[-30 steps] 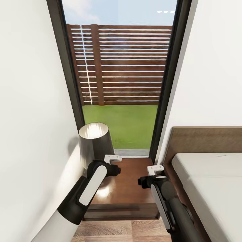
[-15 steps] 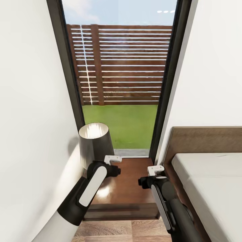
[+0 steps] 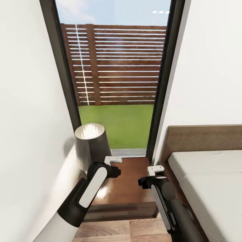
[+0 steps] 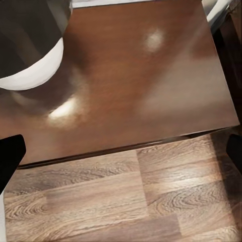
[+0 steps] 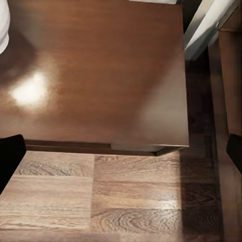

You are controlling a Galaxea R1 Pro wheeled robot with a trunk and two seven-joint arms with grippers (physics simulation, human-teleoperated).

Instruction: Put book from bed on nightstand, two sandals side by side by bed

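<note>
The nightstand (image 3: pixel 126 188), glossy reddish-brown, stands between the left wall and the bed (image 3: pixel 208 174), whose off-white mattress and brown headboard (image 3: pixel 201 139) show at the right. Both arms are folded in front of me, their wrists over the nightstand's near half. My left gripper (image 4: pixel 121 156) looks down on the nightstand top (image 4: pixel 141 85) and is open, with nothing between its fingertips (image 4: pixel 10 156). My right gripper (image 5: pixel 121 156) is open too, above the nightstand's front edge (image 5: pixel 101 75). The book and the sandals are out of view.
A dark cone lamp (image 3: pixel 90 144) stands on the nightstand's back left part. Behind it a tall glass door (image 3: pixel 114 84) shows lawn and a wooden fence. White walls close in on both sides. Wood-plank floor (image 4: pixel 126 201) lies in front of the nightstand.
The whole picture has shifted a little left, so the camera has moved. Both arms hold the same pose.
</note>
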